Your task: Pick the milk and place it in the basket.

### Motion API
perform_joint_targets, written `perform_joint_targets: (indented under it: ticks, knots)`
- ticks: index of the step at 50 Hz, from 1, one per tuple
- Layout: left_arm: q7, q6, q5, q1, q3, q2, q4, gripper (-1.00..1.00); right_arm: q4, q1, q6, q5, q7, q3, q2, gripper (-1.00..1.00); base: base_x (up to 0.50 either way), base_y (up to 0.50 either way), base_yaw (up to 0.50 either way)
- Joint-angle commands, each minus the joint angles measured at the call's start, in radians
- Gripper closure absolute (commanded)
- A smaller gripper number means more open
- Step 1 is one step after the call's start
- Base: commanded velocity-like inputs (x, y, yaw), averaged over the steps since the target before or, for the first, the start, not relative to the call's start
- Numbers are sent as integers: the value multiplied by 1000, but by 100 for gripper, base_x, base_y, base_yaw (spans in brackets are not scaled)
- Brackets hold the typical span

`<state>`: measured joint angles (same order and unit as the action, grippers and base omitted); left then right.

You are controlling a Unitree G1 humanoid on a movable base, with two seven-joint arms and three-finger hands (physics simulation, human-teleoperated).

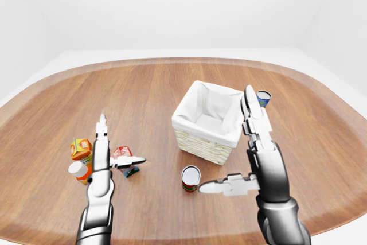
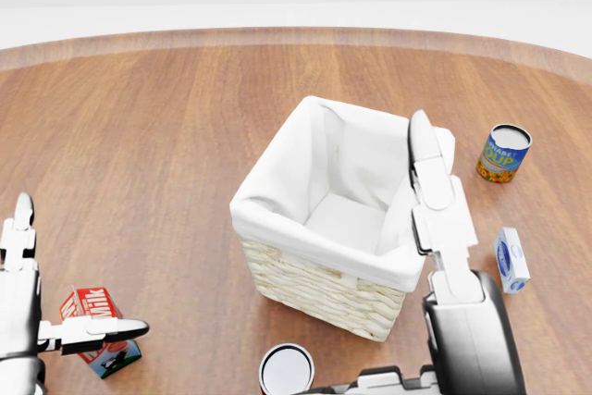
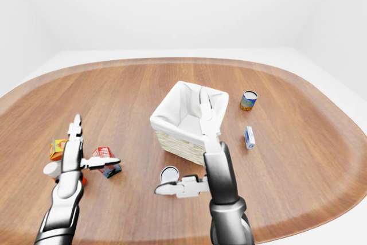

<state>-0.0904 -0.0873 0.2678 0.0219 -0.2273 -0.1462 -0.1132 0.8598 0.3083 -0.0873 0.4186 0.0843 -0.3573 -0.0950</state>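
Spread wide beside the milk (image 2: 100, 330), left hand (image 2: 37, 312) nearest, thumb across carton; basket (image 2: 342, 219) rightward

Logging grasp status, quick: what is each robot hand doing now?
Left robot hand: open, beside the milk carton, holding nothing.
Right robot hand: open, empty.

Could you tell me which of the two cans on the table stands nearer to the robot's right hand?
The can with the white top, just below the basket, is nearer the right hand. The blue and yellow soup can stands far off, right of the basket.
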Motion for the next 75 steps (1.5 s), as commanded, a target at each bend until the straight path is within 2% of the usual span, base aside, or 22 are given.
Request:
perform_joint_targets:
  ticks: [1,22,35,75]
  knots:
    - [-24,0,1,17,4,-13,-54,-100,4,4,0,0,3,-5,-3,-100,0,0,0]
    - [-30,0,-3,27,5,-17,-78,-100,8,4,0,-3,1,0,-2,-100,0,0,0]
    - [-60,0,-18,83,24,-34,-225,-100,14,-1,0,-3,-4,4,0,-100,0,0,0]
    - [-74,0,-29,93,21,-48,-265,-100,27,2,0,1,2,-5,-4,-100,0,0,0]
